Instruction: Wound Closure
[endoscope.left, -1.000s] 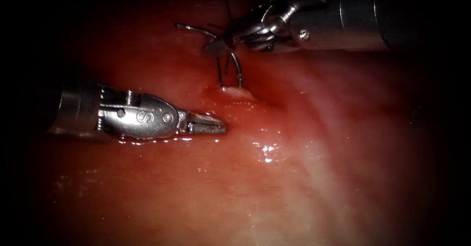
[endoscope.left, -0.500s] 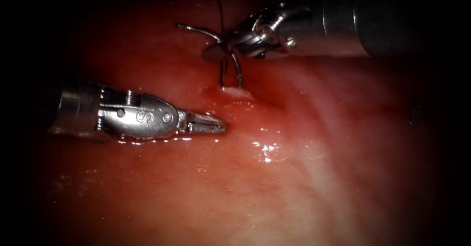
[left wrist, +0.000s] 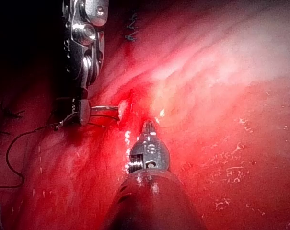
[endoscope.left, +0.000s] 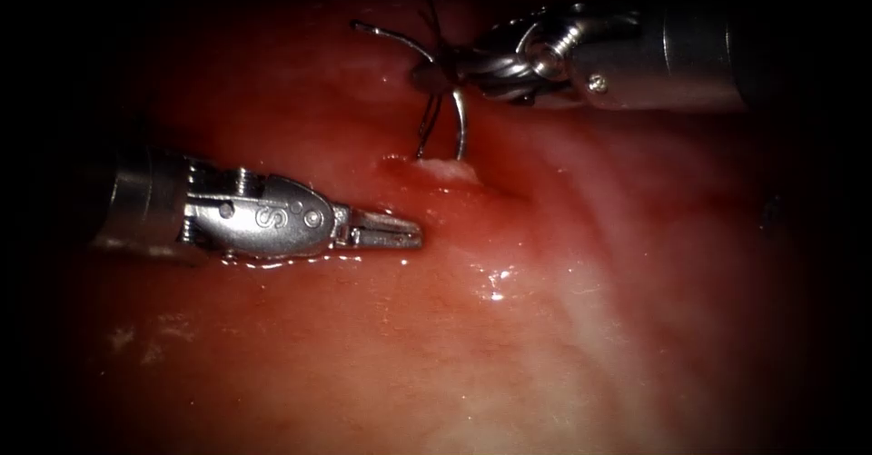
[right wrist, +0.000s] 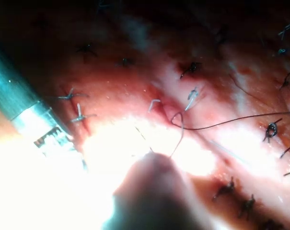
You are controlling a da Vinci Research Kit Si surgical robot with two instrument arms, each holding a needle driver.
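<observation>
My right tool (endoscope.left: pixel 438 72) comes in from the upper right, its jaws shut on the curved needle (endoscope.left: pixel 461 119) near mid-curve. One end of the needle (endoscope.left: pixel 363 28) points free to the upper left. The other end goes into the tissue (endoscope.left: pixel 581 328) at a pale raised spot (endoscope.left: pixel 440 168). Dark thread (endoscope.left: pixel 427 126) runs down beside the needle to that spot. My left tool (endoscope.left: pixel 413 233) lies low on the tissue to the left of it, jaws shut and holding nothing. The left wrist view has my left tool (left wrist: pixel 148 127) and the right tool (left wrist: pixel 83 115) on the needle (left wrist: pixel 104 107).
Red fluid pools around the left tool and shines on the tissue (endoscope.left: pixel 495 282). Several earlier dark stitches (right wrist: pixel 80 112) dot the tissue in the right wrist view, where a long strand of thread (right wrist: pixel 231 123) trails away. The left tool's shaft (right wrist: pixel 20 103) crosses that view.
The right tool's jaws stayed shut on the needle and moved up and right, taking the needle's free end with them. The left tool has stayed put.
</observation>
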